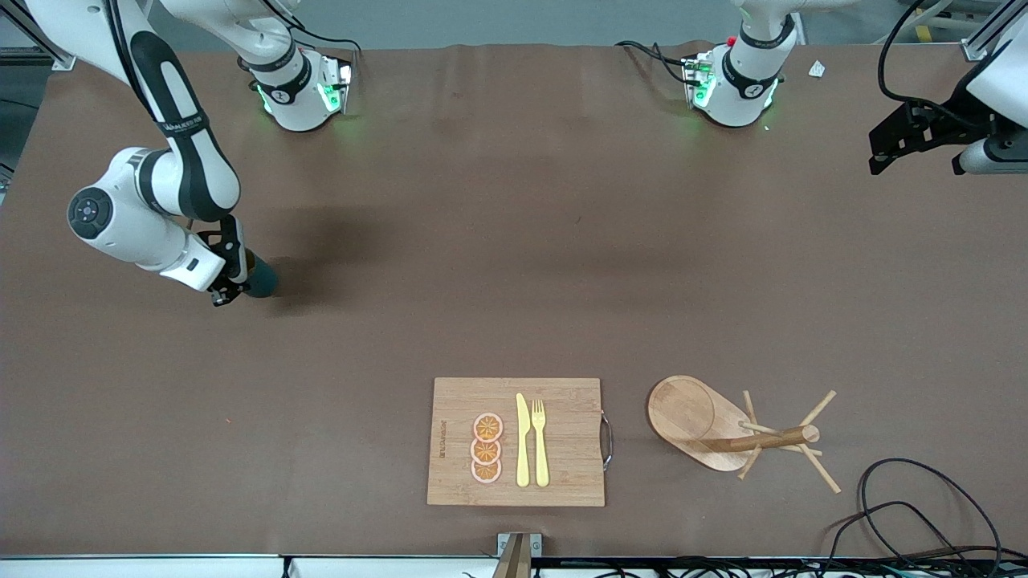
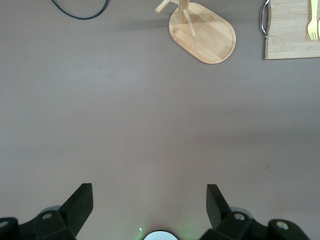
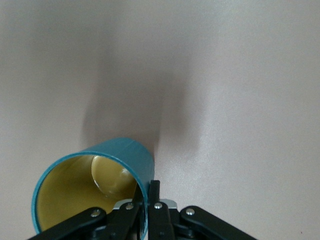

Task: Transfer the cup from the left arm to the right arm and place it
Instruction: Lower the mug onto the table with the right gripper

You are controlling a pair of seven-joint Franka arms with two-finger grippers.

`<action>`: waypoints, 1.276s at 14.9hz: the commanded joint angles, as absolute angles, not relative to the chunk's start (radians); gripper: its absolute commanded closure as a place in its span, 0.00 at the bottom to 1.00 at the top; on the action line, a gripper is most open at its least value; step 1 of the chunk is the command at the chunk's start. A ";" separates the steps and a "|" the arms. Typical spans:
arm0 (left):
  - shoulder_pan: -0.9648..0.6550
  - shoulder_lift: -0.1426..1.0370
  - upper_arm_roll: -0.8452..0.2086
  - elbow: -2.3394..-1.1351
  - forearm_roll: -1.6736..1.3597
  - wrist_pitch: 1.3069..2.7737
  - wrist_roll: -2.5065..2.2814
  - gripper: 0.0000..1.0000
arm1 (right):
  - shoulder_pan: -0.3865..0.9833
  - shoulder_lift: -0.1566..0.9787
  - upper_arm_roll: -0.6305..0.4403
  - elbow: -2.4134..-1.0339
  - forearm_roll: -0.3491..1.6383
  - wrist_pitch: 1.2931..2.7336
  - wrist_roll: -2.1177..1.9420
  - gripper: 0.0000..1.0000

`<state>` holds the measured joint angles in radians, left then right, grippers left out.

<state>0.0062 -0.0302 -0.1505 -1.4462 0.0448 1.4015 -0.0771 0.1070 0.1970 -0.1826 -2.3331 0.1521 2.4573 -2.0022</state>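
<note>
The cup [image 1: 262, 281] is dark teal with a mustard-yellow inside [image 3: 75, 195]. It is near the right arm's end of the table, at or just above the brown table top; I cannot tell whether it touches. My right gripper [image 1: 229, 289] is shut on the cup's wall, one finger inside the rim and one outside [image 3: 155, 192]. The cup's handle is hidden. My left gripper [image 1: 899, 144] waits high over the left arm's end of the table, open and empty, as its wrist view shows [image 2: 150, 192].
A wooden cutting board [image 1: 562, 401] with orange slices [image 1: 487, 448], a yellow knife [image 1: 523, 440] and a fork [image 1: 540, 441] lies near the front edge. A wooden peg mug stand [image 1: 707, 421] is beside it. Black cables [image 1: 907, 498] lie at the front corner.
</note>
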 commanded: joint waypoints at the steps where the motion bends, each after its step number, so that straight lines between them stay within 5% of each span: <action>1: 0.005 -0.020 -0.153 -1.420 0.044 1.385 -0.060 0.00 | 0.094 0.173 -0.175 -2.339 0.127 2.439 -1.959 0.86; 7: 0.006 -0.021 -0.153 -1.422 0.041 1.384 -0.060 0.00 | 0.094 0.172 -0.173 -2.339 0.126 2.439 -1.948 0.28; 15: 0.008 -0.018 -0.152 -1.422 0.041 1.385 -0.060 0.00 | 0.078 0.134 -0.178 -2.323 0.126 2.358 -1.948 0.25; 19: 0.009 -0.017 -0.152 -1.420 0.041 1.385 -0.058 0.00 | 0.069 0.092 -0.176 -2.223 0.126 2.194 -1.916 0.25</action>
